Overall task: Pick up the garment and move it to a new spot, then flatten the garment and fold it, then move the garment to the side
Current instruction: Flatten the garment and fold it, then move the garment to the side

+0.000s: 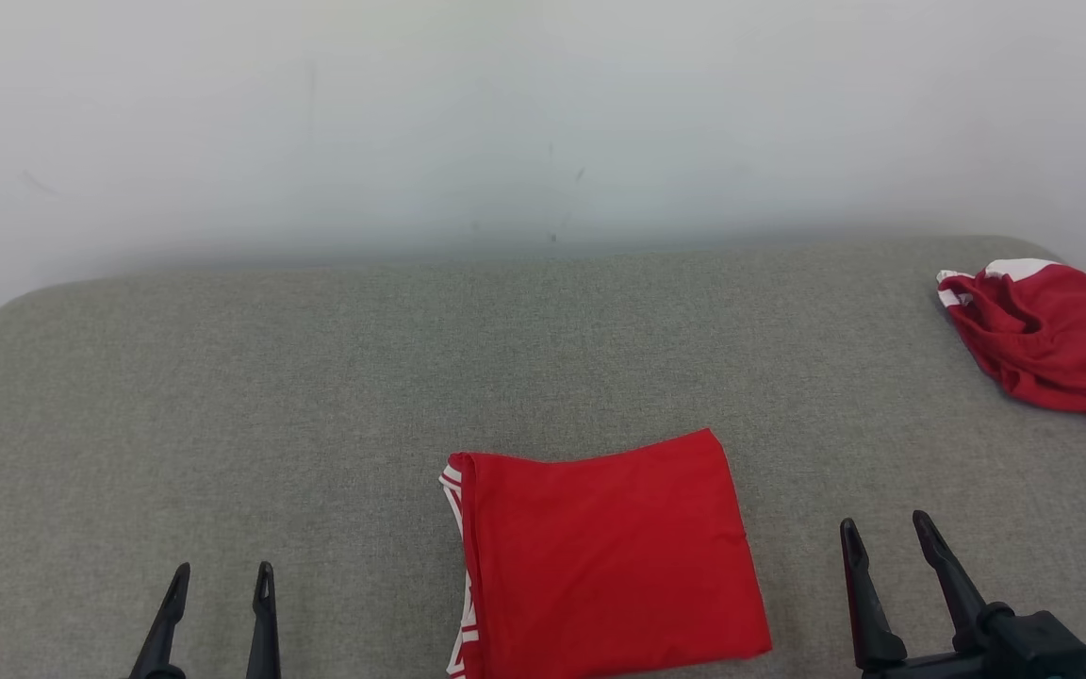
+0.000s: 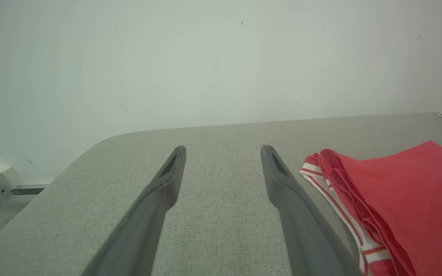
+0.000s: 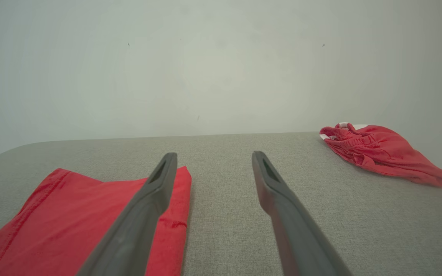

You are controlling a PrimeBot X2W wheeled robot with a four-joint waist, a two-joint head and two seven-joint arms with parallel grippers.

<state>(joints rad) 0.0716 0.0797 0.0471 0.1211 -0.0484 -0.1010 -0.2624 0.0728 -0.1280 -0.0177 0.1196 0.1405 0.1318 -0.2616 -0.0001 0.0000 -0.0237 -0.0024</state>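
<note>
At the near edge of the grey fabric-covered desk [image 1: 317, 377], the two arms sit low with their long dark fingers pointing toward the far edge. The left gripper [image 1: 222, 571] is at the near left, its fingers parted and grasping nothing. The right gripper [image 1: 883, 521] is at the near right, reaching slightly farther in, also spread and empty. Between them, touching neither, lies a folded red garment [image 1: 604, 556]. It is a flat, roughly square stack with white-striped trim along its left side, and its near end runs out of the head view. There are two garments in all. The second, a crumpled red garment [image 1: 1047, 339] with white trim, is heaped at the far right corner. A white wall [image 1: 505, 123] rises beyond the far edge.
</note>
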